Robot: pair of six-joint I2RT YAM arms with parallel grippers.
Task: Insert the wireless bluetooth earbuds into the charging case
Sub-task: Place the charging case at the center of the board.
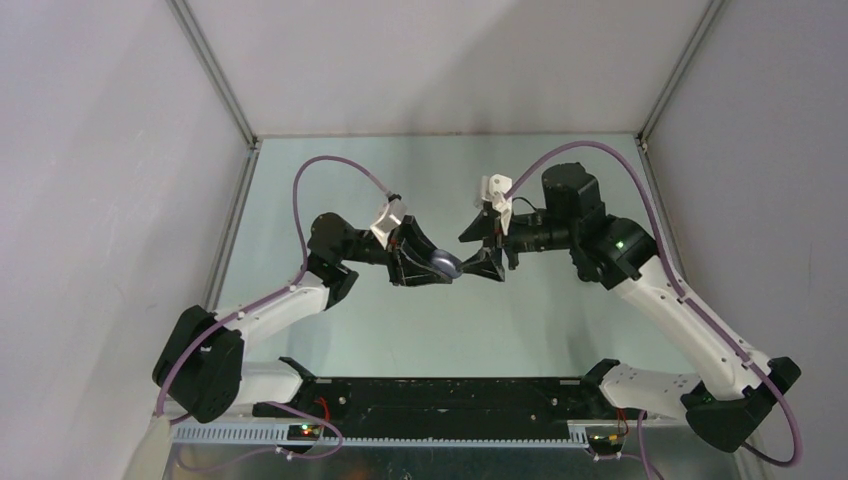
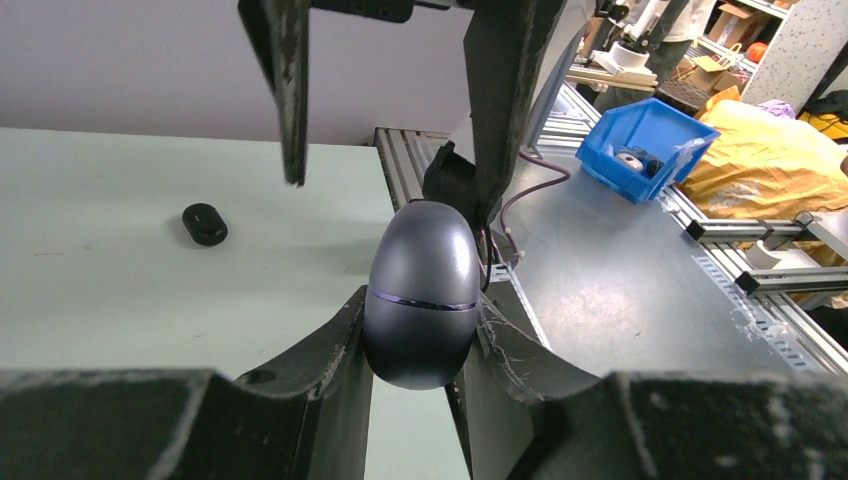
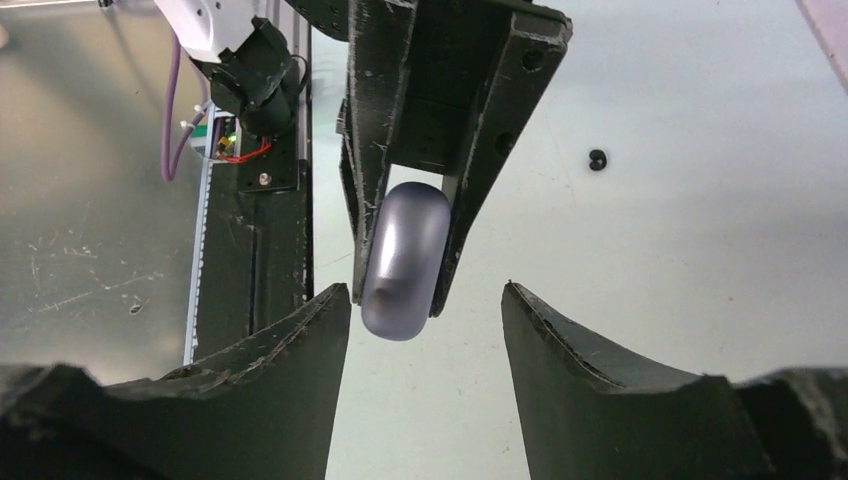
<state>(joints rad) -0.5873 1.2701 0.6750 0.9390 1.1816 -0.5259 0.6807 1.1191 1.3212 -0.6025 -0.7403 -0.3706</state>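
1. The left arm (image 1: 270, 300) reaches from its base at the near left toward the middle of the table (image 1: 420, 330). Its forearm slants up and inward, and its wrist is turned to point right.
2. The right arm (image 1: 670, 300) mirrors it from the near right, elbow raised and wrist pointing left. The two tools meet tip to tip over the table's centre.
3. The left gripper (image 2: 422, 310) is clamped narrowly on the charging case (image 2: 420, 250), a grey-purple oval pebble. One finger presses on each broad side of its near half. The case is held roughly level, lifted off the table, and its lid seam is a thin closed line around the middle.
4. The right gripper (image 3: 428, 290) is spread wide and grips nothing. Its two fingers straddle the free end of the case. One fingertip is just beside the shell; I cannot tell whether it touches. The other is well apart.
5. One black earbud (image 2: 205, 223) lies alone on the table, well apart from the case and both tools.
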